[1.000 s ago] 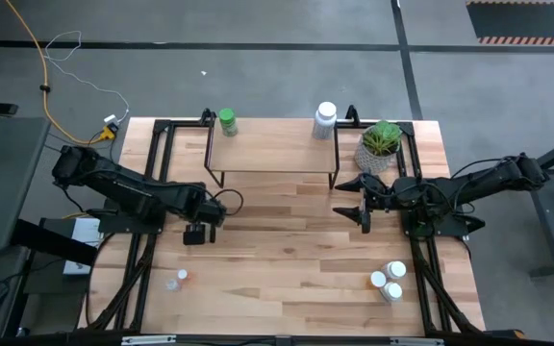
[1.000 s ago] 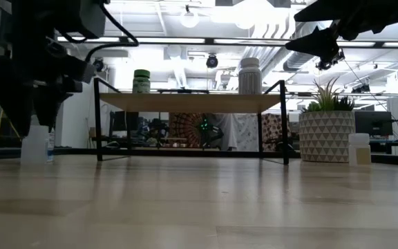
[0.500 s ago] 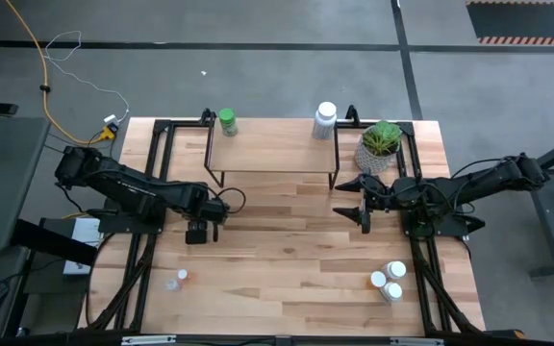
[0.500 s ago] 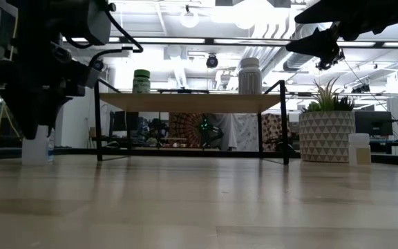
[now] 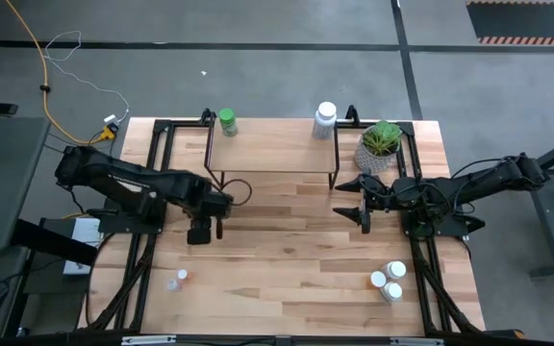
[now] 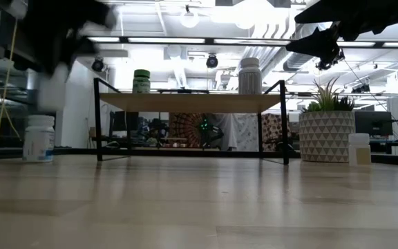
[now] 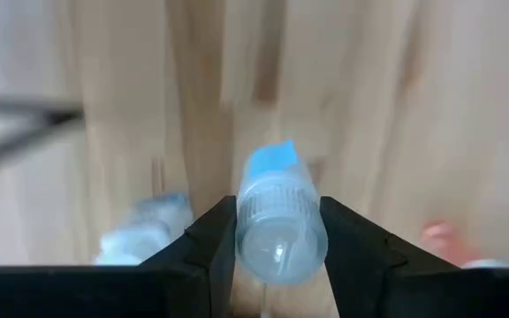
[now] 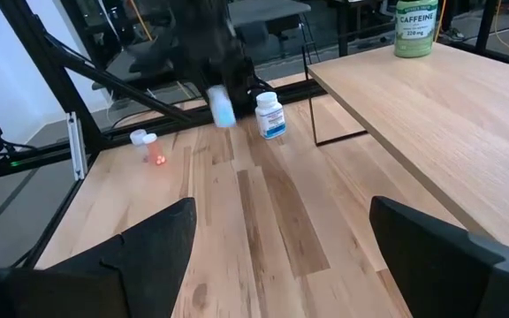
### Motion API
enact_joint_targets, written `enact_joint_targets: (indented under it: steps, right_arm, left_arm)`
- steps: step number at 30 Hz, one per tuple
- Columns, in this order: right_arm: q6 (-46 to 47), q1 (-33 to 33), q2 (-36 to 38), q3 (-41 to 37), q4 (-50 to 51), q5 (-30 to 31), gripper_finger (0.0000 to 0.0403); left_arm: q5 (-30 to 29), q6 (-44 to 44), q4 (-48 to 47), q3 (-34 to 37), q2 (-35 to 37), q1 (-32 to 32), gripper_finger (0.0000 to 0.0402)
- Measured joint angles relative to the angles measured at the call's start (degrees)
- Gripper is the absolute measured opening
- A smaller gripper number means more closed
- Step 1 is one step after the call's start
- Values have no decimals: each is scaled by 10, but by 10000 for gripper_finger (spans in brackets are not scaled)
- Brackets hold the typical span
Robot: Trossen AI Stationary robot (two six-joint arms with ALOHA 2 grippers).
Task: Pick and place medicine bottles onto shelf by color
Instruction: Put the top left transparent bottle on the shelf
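Note:
My left gripper [image 5: 200,232] points down over the table's left half, shut on a white bottle with a blue label [image 7: 281,231]; it shows in mid-air in the right wrist view [image 8: 222,106]. A second white bottle [image 8: 270,115] stands on the table beside it. A green-capped bottle [image 5: 227,121] and a white one [image 5: 325,119] stand on the shelf [image 5: 272,154]. A white-capped orange bottle [image 5: 179,280] lies near the left front. Three white bottles [image 5: 390,281] stand at the right front. My right gripper [image 5: 351,207] hangs open in the air right of the shelf. My left gripper pinches the bottle between its two fingers [image 7: 215,243], on the sides of the ribbed cap [image 7: 279,212]. The fingers come from above, pointing down. The bottle is lifted clear of the table and hangs about upright below the fingers.
A potted plant [image 5: 381,142] stands at the shelf's right end. Black metal frames [image 5: 157,144] run along both table sides. Bare wood lies between the two grippers and in front of the shelf.
My left gripper has risen from the table and shifted a little toward the right, taking the blue-labelled bottle up clear of the wood. The second white bottle has stayed standing where it was. My right arm has kept still.

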State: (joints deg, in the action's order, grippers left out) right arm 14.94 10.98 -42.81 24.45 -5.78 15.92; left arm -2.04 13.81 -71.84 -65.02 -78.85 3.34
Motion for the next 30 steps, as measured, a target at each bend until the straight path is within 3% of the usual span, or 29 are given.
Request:
enact_joint_targets:
  steps: [7,10,14,22,30]
  right_arm:
    - [5,0,0,0,0,0,330]
    - [7,0,0,0,-1,0,330]
    - [20,-1,0,0,0,0,330]
    - [28,-1,0,0,0,0,330]
    - [27,-1,0,0,1,0,330]
  left_arm:
    - [-90,-81,-76,-210,-28,-41,125]
    - [-131,-125,-120,-285,-65,-90,125]
    - [-126,-165,-160,-354,-125,-180,125]
    - [-58,-200,-182,-385,-212,-340,125]
    - [-37,-200,-178,-385,-239,-418,131]
